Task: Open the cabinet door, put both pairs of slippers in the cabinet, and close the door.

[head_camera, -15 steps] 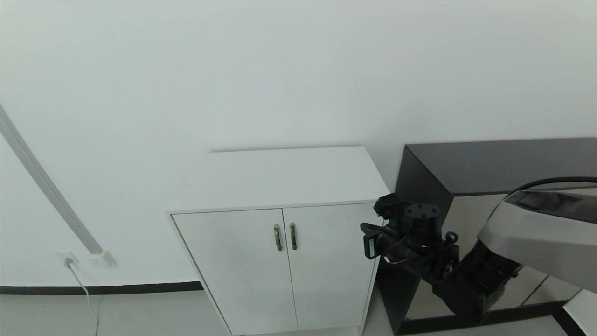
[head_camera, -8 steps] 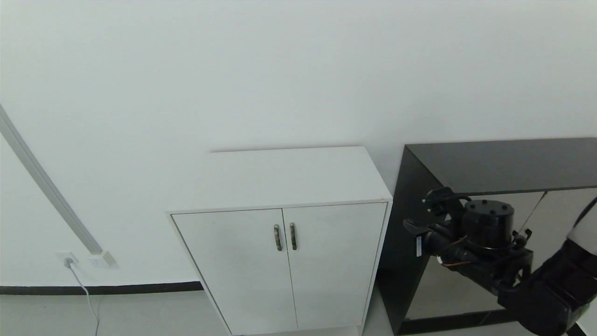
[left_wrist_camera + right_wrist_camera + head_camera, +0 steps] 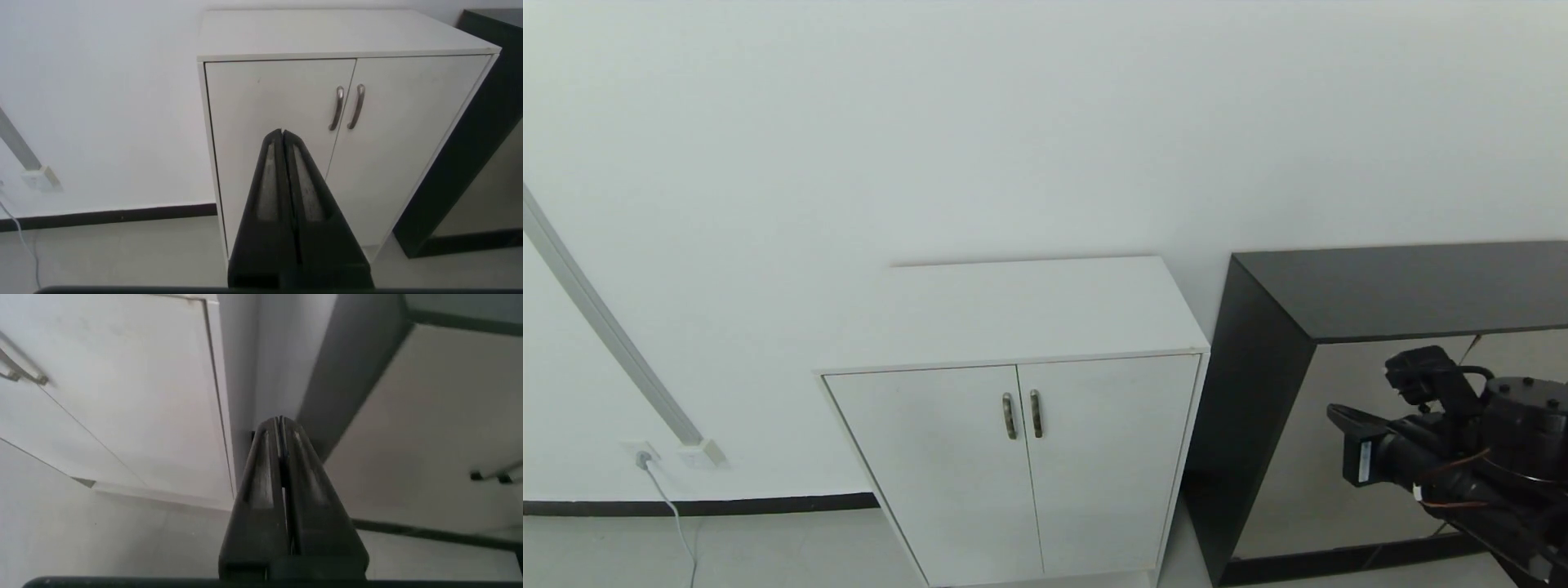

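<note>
Closest to the robot, the left pincer (image 3: 282,135) is closed on nothing, its two dark fingers (image 3: 269,189) pressed flat together. It points toward the cabinet (image 3: 278,106) from some way off, lined up with the left door (image 3: 270,122).

Low on the robot's right, the right pincer (image 3: 1349,447) is also closed and empty. In the right wrist view its tips (image 3: 281,425) meet with no gap between them. It sits in front of the glossy front of the dark sideboard (image 3: 1405,286), aimed sideways toward the cabinet and well apart from it. The right wrist view has it pointing at the narrow gap (image 3: 245,449) between the cabinet's side and the sideboard's end panel.

Beyond the pincers, pale floor (image 3: 768,547) runs up to the furniture. The white cabinet stands against the wall (image 3: 1013,122) with both doors shut. The left door and the right door (image 3: 1107,465) meet at the middle. Two upright metal handles (image 3: 1009,416) (image 3: 1036,413) sit just beside each other on either side of that seam. The sideboard stands just beside the cabinet on its right.

Farther left along the wall, a black skirting strip (image 3: 703,505) runs at floor level. Above it is a wall socket (image 3: 642,454) with a grey cable (image 3: 674,513) hanging down. A white conduit (image 3: 605,322) slants up the wall from beside the socket.
</note>
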Available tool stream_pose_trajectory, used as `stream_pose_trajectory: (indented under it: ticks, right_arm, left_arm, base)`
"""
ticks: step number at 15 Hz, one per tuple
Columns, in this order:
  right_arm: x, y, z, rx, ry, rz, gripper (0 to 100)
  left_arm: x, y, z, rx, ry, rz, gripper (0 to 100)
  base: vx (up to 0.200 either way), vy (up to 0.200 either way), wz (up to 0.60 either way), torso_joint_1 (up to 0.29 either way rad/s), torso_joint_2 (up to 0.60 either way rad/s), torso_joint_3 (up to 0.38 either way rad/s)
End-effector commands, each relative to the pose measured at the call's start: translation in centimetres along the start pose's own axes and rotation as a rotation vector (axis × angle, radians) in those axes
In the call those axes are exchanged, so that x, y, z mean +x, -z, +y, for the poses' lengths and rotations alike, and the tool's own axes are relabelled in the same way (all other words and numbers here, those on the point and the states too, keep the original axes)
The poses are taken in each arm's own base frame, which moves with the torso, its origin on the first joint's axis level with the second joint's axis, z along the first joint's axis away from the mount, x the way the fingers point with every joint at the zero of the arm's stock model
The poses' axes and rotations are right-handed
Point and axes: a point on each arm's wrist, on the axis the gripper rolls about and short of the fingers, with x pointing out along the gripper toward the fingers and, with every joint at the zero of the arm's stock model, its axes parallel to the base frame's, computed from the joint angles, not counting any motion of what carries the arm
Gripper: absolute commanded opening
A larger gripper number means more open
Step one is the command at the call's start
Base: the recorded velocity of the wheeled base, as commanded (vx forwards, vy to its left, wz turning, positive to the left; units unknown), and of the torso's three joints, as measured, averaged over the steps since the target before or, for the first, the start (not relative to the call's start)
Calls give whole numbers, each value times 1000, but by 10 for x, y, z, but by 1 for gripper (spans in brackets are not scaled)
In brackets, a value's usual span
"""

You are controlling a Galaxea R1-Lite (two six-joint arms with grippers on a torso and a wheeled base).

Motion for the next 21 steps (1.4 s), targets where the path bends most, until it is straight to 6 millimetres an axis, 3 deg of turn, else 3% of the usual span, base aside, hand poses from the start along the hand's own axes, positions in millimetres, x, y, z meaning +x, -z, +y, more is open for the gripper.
stream_pose_trajectory:
  ticks: [1,6,13,21]
  right_arm:
    - [-30,-2,-4,4,5,-33,0]
    - [-72,6,-9,10,1,-62,0]
    - [-112,7,-13,13,-3,-87,0]
    - [-166,30,-16,4,-74,-17,0]
  left_arm:
    - [0,0,0,-1,0,2,0]
    - [0,0,0,-1,0,2,0]
    - [0,0,0,-2,0,2,0]
    - [0,0,0,-1,0,0,0]
  base:
    - [0,0,0,0,0,0]
    - [0,0,0,0,0,0]
    - [0,0,0,0,0,0]
    - [0,0,0,0,0,0]
